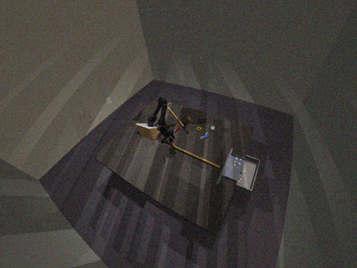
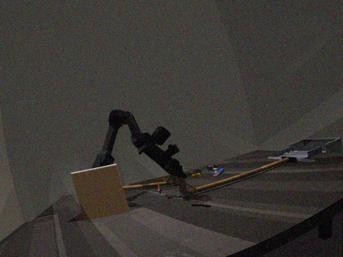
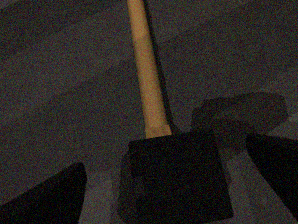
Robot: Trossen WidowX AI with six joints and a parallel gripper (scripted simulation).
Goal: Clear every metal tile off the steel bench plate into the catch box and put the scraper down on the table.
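The long scraper (image 1: pixel 193 154) (image 2: pixel 243 175) (image 3: pixel 150 85) lies with its wooden handle towards the steel plate (image 1: pixel 229 171) (image 2: pixel 303 155). Its black grip block (image 3: pixel 180 180) is at the near end. My gripper (image 1: pixel 169 139) (image 2: pixel 180 183) (image 3: pixel 166 157) is open around the block, with nothing clamped; whether a finger touches it cannot be told. An orange tile (image 1: pixel 234 165) and several pale tiles lie on the plate, some near its far edge beside the catch box (image 1: pixel 258 167) (image 2: pixel 315 152). Some small pieces show at the plate-box boundary; which side they are on is unclear.
A tan board (image 1: pixel 147 132) (image 2: pixel 100 194) stands by the arm's base. A second wooden-handled tool (image 1: pixel 175 115) (image 2: pixel 146 185), a red-handled tool (image 1: pixel 177 129) (image 2: pixel 159 187), a blue-handled tool (image 1: pixel 206 136) (image 2: pixel 220 171) and a white block (image 1: pixel 212 127) lie behind the scraper.
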